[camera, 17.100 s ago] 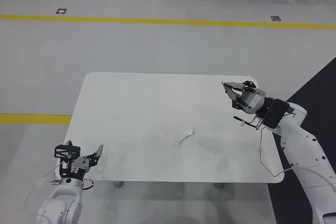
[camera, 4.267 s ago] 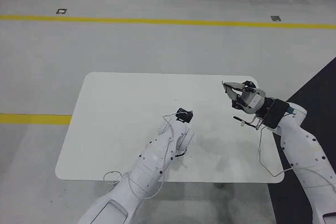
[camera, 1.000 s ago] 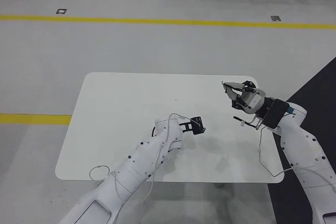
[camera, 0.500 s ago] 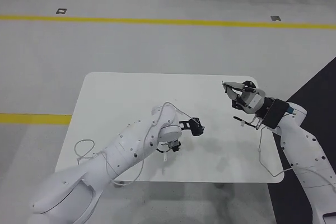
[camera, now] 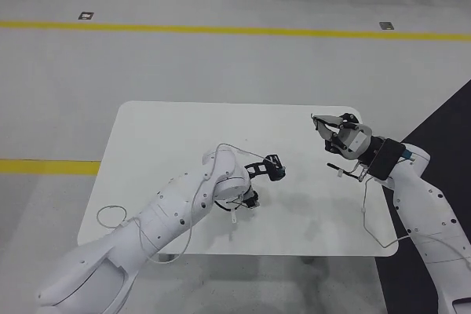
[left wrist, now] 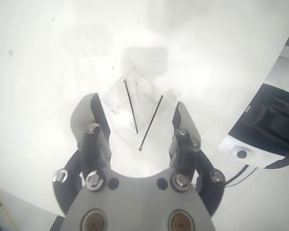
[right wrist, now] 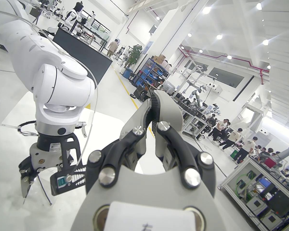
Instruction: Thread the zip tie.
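- Progress-wise, I'd call this basically zero. The thin black plastic zip tie (left wrist: 131, 106) looks to be lying straight on the white rounded-corner counter (camera: 173, 149), with no loop and the tail nowhere near the head.
- Right over it hangs the left hand (left wrist: 136, 100), fingers spread wide and pinching nothing. The tie sits in the gap between them, touching neither.
- Over by the counter's right edge, the right hand (right wrist: 155, 97) is held up with its fingers pressed together and a thin dark strip between them.
- My guess is everything's left: pick it up, bring tail to head, feed it through.
- The tie's long axis runs along the way the left hand points. Its small square head is at the end away from the palm, and the tail is toward the palm.
- There's a second black strip (left wrist: 151, 122) just beside it, flipped the other way, so they make a narrow V. I can't tell if it's another tie or a reflection. Both overlap a clear square of plastic film (left wrist: 144, 90).
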